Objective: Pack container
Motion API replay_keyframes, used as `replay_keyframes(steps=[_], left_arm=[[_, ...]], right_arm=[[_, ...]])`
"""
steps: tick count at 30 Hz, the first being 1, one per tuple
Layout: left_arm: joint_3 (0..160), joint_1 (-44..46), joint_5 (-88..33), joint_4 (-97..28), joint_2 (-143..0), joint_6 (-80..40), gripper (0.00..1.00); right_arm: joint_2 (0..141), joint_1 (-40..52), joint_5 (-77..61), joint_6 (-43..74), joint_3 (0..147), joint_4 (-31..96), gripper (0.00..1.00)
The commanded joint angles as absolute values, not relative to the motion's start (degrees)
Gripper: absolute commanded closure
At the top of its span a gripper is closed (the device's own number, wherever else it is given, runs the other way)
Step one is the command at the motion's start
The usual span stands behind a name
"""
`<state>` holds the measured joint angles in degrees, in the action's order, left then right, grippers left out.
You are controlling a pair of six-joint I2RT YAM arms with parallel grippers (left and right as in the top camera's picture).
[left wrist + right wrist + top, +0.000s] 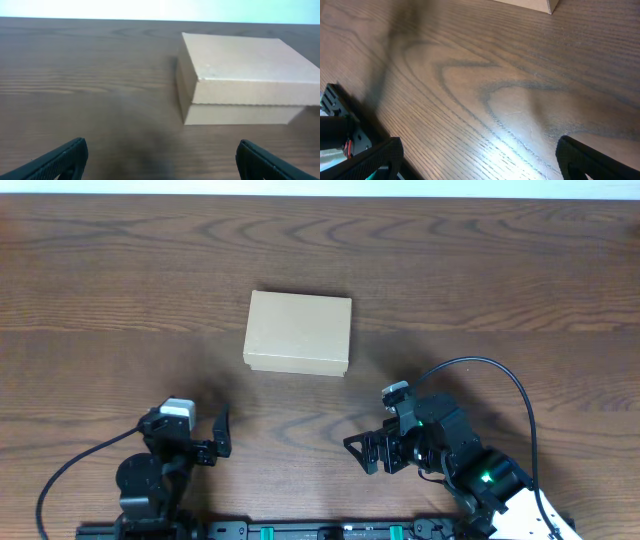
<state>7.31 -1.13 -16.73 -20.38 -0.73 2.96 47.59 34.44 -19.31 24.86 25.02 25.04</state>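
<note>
The container (298, 332), a plain brown cardboard box with its lid down flat, sits just above the middle of the overhead frame on the wooden table (520, 270). The left gripper (160, 157) and right gripper (480, 157), near the bottom edge, gape wide, both empty.

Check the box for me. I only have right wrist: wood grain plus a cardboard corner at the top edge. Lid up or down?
Observer: Down. Overhead shows the small rectangular brown cardboard box closed, lid flat.
Operator: Left side touching it?
Observer: No. The left gripper is open, short of the box, holding nothing.
Operator: Box centred?
Observer: Roughly. It lies farther out on the dark wooden table, about midway between the left gripper and the right gripper, touching neither.
</note>
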Motion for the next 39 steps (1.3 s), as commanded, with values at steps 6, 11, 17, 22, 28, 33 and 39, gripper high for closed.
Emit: replay_keyframes(steps=[6, 11, 17, 22, 28, 33, 39], left_arm=[[5.72, -1.06, -22.48, -18.41, -0.25, 3.44, 0.05], [5.74, -1.06, -22.31, -18.5, -0.27, 3.44, 0.05], [5.74, -1.06, -22.31, -18.5, -0.27, 3.44, 0.05], [5.72, -1.06, -22.31, -18.5, -0.27, 3.44, 0.05], [5.74, -1.06, -22.31, -18.5, -0.27, 3.44, 0.05], [5.74, -1.06, -22.31, -18.5, -0.27, 3.44, 0.05], [5.74, -1.06, -22.31, -18.5, -0.27, 3.44, 0.05]], right_arm=[[47.64, 34.92, -19.51, 25.26, 25.32, 25.12, 0.01], [47.64, 34.92, -19.51, 25.26, 25.32, 25.12, 0.01], [47.64, 34.92, -19.51, 25.26, 25.32, 25.12, 0.01], [47.64, 34.92, -19.51, 25.26, 25.32, 25.12, 0.01], [47.62, 34.92, -18.41, 24.36, 25.28, 25.91, 0.01], [40.42, 34.96, -12.03, 9.76, 24.12, 26.68, 0.01], [24.25, 34.96, -12.16, 1.32, 18.81, 27.92, 0.01]])
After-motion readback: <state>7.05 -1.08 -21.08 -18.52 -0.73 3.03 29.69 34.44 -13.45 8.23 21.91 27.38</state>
